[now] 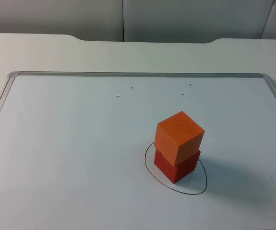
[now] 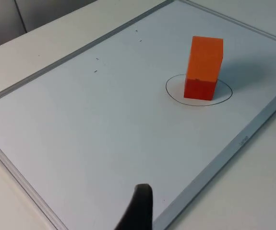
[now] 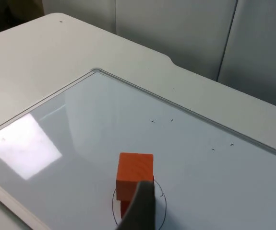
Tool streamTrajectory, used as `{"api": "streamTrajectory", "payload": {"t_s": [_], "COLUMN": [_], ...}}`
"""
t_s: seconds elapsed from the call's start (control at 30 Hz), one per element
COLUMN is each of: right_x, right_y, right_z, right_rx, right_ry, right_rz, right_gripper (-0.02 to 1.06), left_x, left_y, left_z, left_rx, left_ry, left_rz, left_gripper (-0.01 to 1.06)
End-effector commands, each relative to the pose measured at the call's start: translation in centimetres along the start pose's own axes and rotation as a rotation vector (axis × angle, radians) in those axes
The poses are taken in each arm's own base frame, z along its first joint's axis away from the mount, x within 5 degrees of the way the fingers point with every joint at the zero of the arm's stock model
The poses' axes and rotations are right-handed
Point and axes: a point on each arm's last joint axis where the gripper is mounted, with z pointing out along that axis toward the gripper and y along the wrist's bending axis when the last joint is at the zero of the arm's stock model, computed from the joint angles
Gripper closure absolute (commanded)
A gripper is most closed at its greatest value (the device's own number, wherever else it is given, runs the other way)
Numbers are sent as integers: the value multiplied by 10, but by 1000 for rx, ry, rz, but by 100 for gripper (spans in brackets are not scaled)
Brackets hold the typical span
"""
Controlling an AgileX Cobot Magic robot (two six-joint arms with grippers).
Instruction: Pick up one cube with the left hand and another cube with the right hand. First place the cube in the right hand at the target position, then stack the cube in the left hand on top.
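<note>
Both grippers are drawn back from the stack. Of the left gripper, two black fingertips stand wide apart, one of them above the near rim of the whiteboard (image 1: 80,143), touching nothing; that gripper is spread. Of the right gripper, one dark fingertip (image 3: 140,208) stands in front of the stack, and its state cannot be told. No fingertip touches a cube.

The whiteboard lies flat on the white table (image 1: 42,48), framed by a thin metal rim (image 1: 138,74) that runs along its far side and down both flanks. Wide bare board spreads to the left of the stack and toward the far rim; less room lies to the right. A grey partition wall (image 1: 176,19) closes the far side of the table.

The red cube (image 1: 176,167) sits inside the drawn circle (image 1: 195,191), right of the board's middle and toward its near side. The orange cube (image 1: 178,136) rests squarely on it, twisted a little against it, so the stack's long axis is vertical. In the top view, both cubes turn a corner toward the camera.
</note>
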Motion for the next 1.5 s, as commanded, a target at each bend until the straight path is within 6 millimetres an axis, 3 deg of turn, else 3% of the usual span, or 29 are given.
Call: {"api": "streamTrajectory", "payload": {"t_s": [0.0,0.17,1.17,1.47], "right_x": [1,1,12,22], "right_y": [1,1,12,17], "right_z": [0,0,-2,-20], "right_rx": [-5,-13,-137,-190], "right_ry": [-9,-9,110,122], "right_rz": [-7,4,2,-35], "right_gripper": [27,27,27,27], "left_x": [0,0,0,0], "left_y": [1,2,1,2], "left_z": [0,0,0,0], "left_rx": [-3,-14,-10,-14], "left_ry": [-10,-10,-10,-10], "left_rz": [6,4,10,12], "left_gripper": [21,0,0,0]}}
